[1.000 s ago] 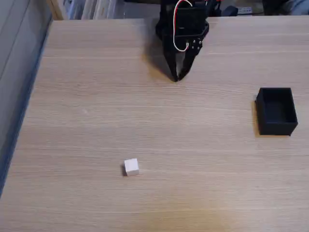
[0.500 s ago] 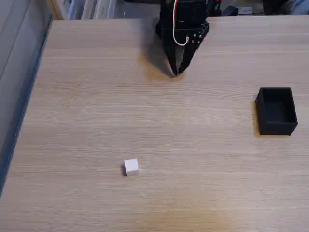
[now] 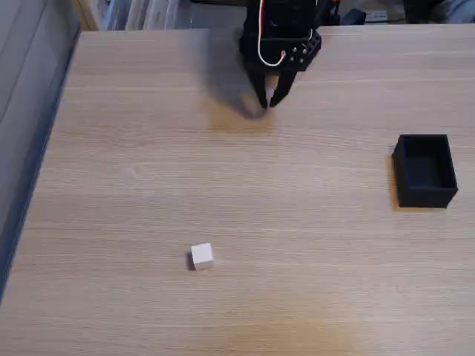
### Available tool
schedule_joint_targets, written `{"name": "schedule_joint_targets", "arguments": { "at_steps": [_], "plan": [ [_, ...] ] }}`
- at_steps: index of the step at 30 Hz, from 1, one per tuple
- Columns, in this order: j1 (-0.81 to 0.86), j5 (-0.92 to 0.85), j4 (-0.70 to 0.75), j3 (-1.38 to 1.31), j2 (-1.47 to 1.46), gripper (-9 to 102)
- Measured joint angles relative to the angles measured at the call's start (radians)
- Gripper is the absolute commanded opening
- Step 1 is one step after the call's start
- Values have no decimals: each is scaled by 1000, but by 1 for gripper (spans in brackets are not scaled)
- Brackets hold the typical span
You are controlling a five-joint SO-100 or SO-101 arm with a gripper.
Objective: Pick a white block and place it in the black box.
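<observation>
Gripper: your gripper point(image 3: 268, 103) hung at the far edge of the table in the fixed view, tips pointing down at the wood; its fingers came together almost to a point, leaving barely a slit, and it held nothing.
White block: your white block point(image 3: 201, 256) sat alone on the table point(image 3: 148, 178), near the front and left of centre, well apart from the gripper.
Black box: your black box point(image 3: 424, 170) stood open-topped near the right edge, well apart from the block, and its inside looked dark.
Wires: a red and a white wire point(image 3: 262, 50) looped on your arm above the fingers.
</observation>
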Motion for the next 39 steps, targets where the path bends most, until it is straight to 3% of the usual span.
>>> {"name": "schedule_joint_targets", "arguments": {
  "at_steps": [13,27,39],
  "plan": [
    [69,-12,-236,-224,-382,28],
    [213,-86,-402,-520,-821,30],
    [270,-114,-445,-759,-1092,30]
  ]
}}
